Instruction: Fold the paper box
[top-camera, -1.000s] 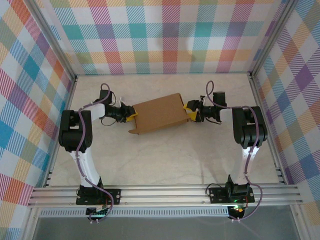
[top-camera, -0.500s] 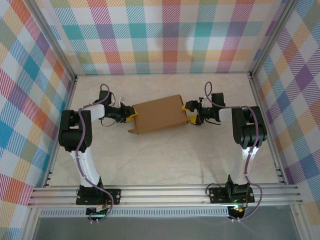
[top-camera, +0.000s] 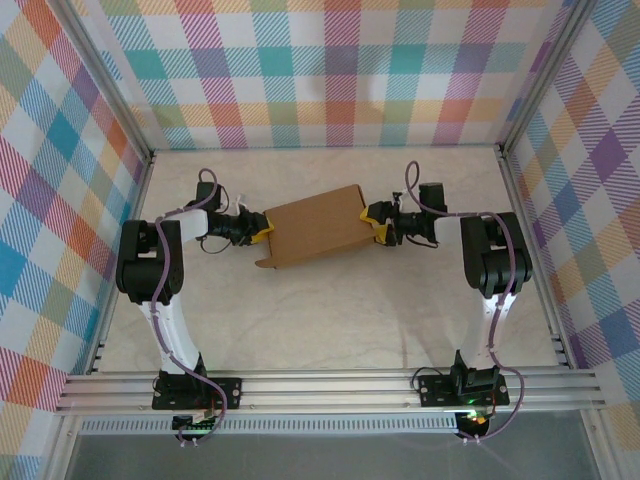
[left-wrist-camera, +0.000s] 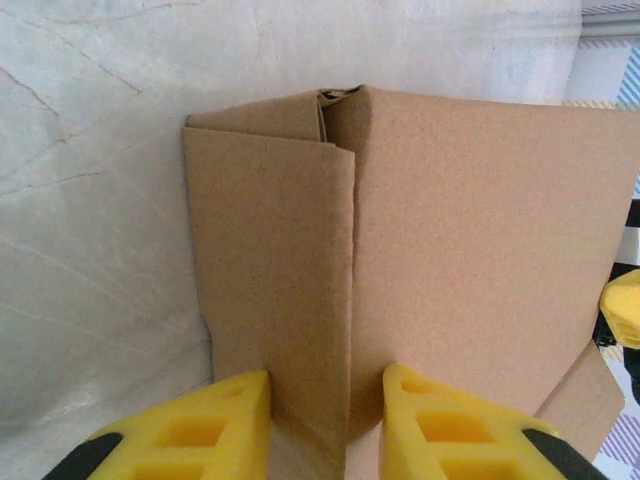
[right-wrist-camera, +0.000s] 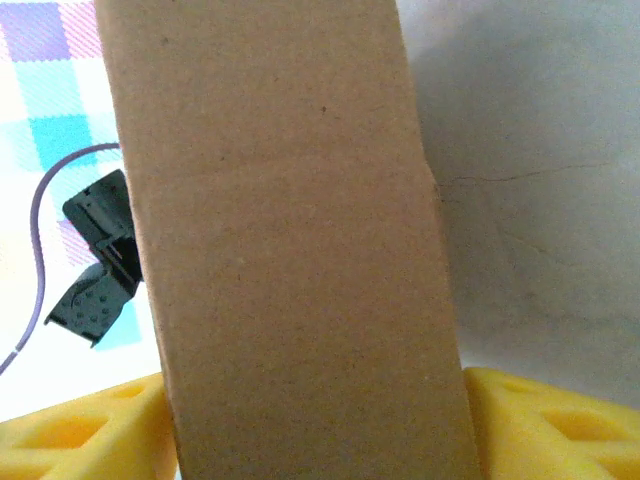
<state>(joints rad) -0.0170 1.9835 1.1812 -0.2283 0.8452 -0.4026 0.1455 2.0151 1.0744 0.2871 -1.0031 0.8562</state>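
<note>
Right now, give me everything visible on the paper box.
The paper box is plain brown corrugated cardboard, unprinted, folded into a shallow rectangular shape lying slightly askew on the table. A loose flap sticks out at its near-left corner. In the left wrist view a side wall is folded double beside the top panel. The left gripper pinches its left end; the right gripper appears to clamp its right end, one finger on each side.
</note>
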